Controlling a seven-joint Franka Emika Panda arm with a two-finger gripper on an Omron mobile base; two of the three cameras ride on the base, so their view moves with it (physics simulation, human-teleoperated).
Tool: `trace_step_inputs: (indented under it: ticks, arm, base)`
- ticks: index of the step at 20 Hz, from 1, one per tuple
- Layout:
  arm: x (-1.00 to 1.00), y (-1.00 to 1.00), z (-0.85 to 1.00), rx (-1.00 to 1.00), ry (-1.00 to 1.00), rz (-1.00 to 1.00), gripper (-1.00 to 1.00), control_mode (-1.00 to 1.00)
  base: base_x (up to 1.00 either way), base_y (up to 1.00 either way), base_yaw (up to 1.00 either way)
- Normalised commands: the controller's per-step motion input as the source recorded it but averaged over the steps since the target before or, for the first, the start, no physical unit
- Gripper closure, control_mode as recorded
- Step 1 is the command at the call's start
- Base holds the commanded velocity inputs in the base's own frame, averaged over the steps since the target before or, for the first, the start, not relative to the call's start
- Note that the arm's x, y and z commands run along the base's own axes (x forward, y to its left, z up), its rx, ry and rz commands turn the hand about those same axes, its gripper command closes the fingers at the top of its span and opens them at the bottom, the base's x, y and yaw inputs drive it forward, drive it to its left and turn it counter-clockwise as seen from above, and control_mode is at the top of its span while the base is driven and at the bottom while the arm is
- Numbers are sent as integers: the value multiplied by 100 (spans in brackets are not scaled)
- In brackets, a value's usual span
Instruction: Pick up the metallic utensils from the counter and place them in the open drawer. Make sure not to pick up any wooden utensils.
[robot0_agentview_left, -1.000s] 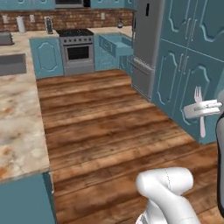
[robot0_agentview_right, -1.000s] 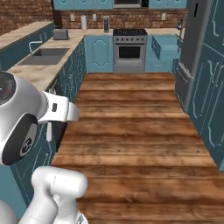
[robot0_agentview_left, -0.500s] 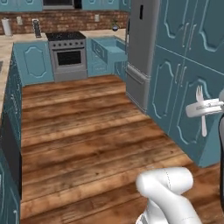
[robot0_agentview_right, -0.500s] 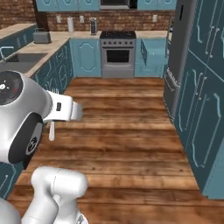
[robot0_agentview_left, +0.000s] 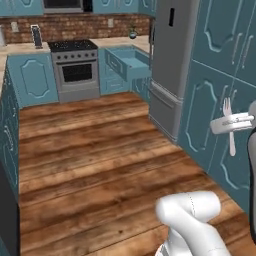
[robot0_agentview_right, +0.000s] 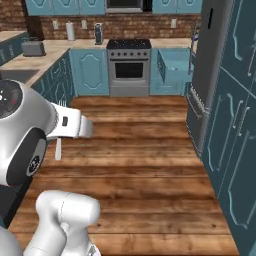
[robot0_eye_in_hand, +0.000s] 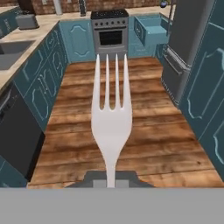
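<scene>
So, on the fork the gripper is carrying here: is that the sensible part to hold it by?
Probably yes. The gripper is shut on the fork at its narrow handle, tines pointing away from the hand. The slim, flat handle fits between the fingers, while the broad tined head would be awkward, and stays free for lowering into the open drawer.

No writing, label, brand, number or sign can be read anywhere in these pictures.
</scene>
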Motion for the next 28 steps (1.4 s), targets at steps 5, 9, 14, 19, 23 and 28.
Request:
trace_step_inputs:
  ticks: [5, 9, 14, 19, 23, 28]
  arm:
    - [0, 0, 0, 0, 0, 0, 100, 100]
    - [0, 0, 0, 0, 0, 0, 100, 100]
    - [0, 0, 0, 0, 0, 0, 100, 100]
    - [0, 0, 0, 0, 0, 0, 100, 100]
    - [0, 0, 0, 0, 0, 0, 100, 100]
    - [0, 0, 0, 0, 0, 0, 100, 100]
  base:
    - [100, 0, -3]
    - [100, 0, -1]
    - [100, -14, -5]
    - [100, -33, -10]
    - [100, -37, -11]
    - [100, -12, -12]
